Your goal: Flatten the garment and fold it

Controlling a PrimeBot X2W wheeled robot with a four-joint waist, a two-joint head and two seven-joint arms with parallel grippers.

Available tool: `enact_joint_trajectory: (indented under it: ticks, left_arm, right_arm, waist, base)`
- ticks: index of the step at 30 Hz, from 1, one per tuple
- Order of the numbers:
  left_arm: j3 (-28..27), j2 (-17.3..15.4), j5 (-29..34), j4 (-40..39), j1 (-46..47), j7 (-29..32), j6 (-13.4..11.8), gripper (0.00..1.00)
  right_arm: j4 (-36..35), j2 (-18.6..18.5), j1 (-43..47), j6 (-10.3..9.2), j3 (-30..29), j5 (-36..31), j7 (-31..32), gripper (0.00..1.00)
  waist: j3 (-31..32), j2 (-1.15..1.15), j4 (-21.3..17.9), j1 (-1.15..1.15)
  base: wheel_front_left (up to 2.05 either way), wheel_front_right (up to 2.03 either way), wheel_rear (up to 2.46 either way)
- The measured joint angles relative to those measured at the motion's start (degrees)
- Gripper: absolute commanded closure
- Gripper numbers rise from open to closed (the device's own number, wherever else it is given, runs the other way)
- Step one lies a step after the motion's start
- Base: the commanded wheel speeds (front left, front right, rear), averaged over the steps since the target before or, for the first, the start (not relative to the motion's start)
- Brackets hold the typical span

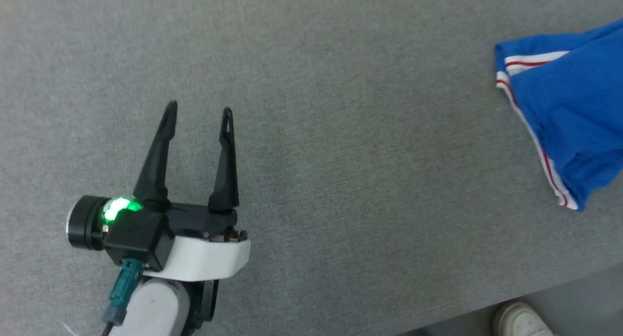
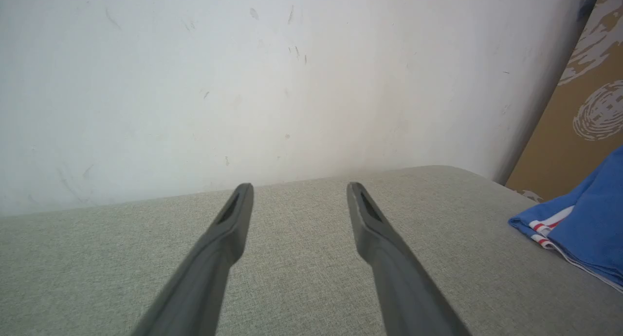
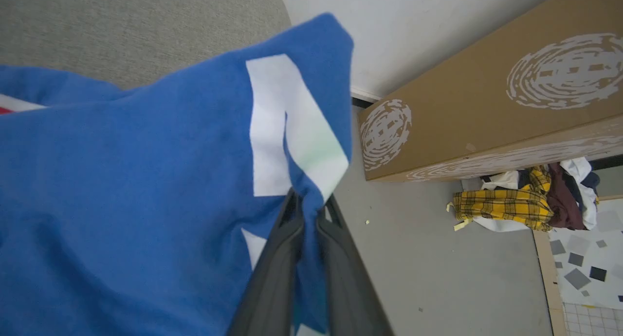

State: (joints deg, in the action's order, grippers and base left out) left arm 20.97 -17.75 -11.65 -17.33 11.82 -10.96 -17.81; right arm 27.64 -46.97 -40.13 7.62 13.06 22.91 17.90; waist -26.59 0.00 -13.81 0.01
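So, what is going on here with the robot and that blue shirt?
The robot is handling a blue T-shirt on a grey fabric-covered table. Its right gripper is shut on a fold of the shirt, near the white lettering. Its left gripper is open over bare table, well apart from the cloth. The shirt is bunched at the robot's right, not yet flattened or folded. A person's shoe shows beside the table.

Left gripper (image 1: 198, 109) sits lower left over the table (image 1: 340, 131), garment (image 1: 574, 107) way off at right edge, shoe (image 1: 521, 321) bottom right.
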Motion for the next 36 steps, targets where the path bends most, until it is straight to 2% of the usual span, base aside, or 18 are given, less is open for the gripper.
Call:
enact_joint_trajectory:
  ticks: [13,14,16,18,19,30,36]
  left_arm:
    - [-0.1,-0.2,2.0,-0.5,2.3,2.2,-1.7,0.0]
    - [-0.1,-0.2,2.2,-0.5,2.5,2.3,-2.0,0.0]
    - [-0.1,-0.2,2.7,-0.3,2.7,2.3,-2.5,0.0]
    - [-0.1,-0.2,2.7,-0.3,2.7,1.9,-2.5,0.0]
    - [-0.1,-0.2,2.7,-0.2,2.7,1.6,-2.5,0.0]
    - [-0.5,0.0,2.2,2.0,1.6,-2.0,-3.0,0.0]
    - [-1.1,1.1,-0.1,4.4,-1.5,-2.7,-3.4,0.0]
  right_arm:
    - [12.0,2.4,-3.6,0.0,-1.1,-1.6,-5.4,0.98]
    - [12.9,2.4,-3.8,0.0,-1.0,-1.6,-5.9,0.75]
    - [15.0,2.6,-4.8,0.0,-0.4,-1.6,-6.6,0.53]
    - [16.1,2.9,-5.4,0.0,0.2,-1.6,-7.1,0.14]
    - [16.5,3.0,-5.6,0.0,0.3,-1.6,-7.5,0.0]
    - [18.5,3.8,-6.4,-0.01,1.2,0.1,-12.2,0.0]
    - [15.1,6.3,-1.1,-0.01,-1.5,4.4,-17.4,0.0]
  waist:
    - [-7.3,0.0,1.9,0.0]
    - [-7.6,0.0,2.1,0.0]
    - [-8.0,0.0,2.6,-0.01]
    - [-8.0,0.0,2.8,-0.01]
    - [-7.8,0.0,2.9,-0.01]
    - [-3.0,0.0,3.6,-0.02]
    - [1.6,0.0,4.5,-0.02]
  base:
    - [0.0,0.0,0.0]
    - [0.0,0.0,0.0]
    - [0.0,0.0,0.0]
    - [0.0,0.0,0.0]
    - [0.0,0.0,0.0]
    - [0.0,0.0,0.0]
    - [0.0,0.0,0.0]
